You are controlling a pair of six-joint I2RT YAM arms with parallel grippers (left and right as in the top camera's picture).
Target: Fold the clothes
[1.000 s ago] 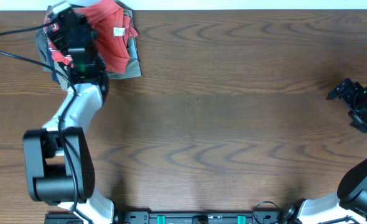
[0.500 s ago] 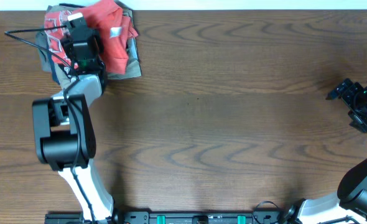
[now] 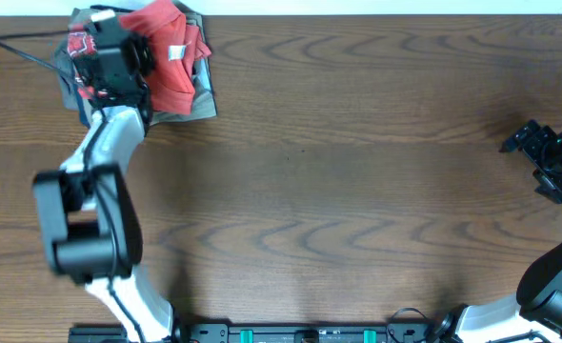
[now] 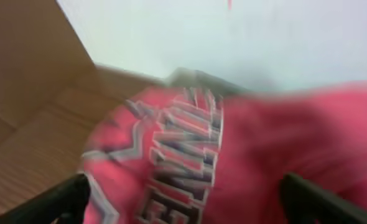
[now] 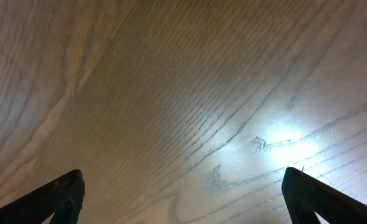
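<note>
The red-orange T-shirt [image 3: 171,57] lies bunched on top of a small stack of folded garments [image 3: 203,103] at the far left corner of the wooden surface [image 3: 357,191], its small white neck tag [image 3: 180,49] facing up. The left end effector [image 3: 108,52] hangs directly over the T-shirt's left part, covering it in the overhead view. The left wrist view is blurred, but its two dark fingers [image 4: 78,196] show at the bottom corners of the frame, spread wide and released, with the T-shirt's cloth [image 4: 264,143] filling the space below them and gripped by neither. The white, dark-outlined block lettering [image 4: 183,162] runs across the rumpled cloth there, beside a dark fold of another garment [image 4: 196,78] just behind the T-shirt. The right end effector [image 3: 548,160] sits well apart from the T-shirt, at the opposite edge of the surface. Its fingers [image 5: 65,193] are likewise spread and released, with only bare wood grain beneath them.
</note>
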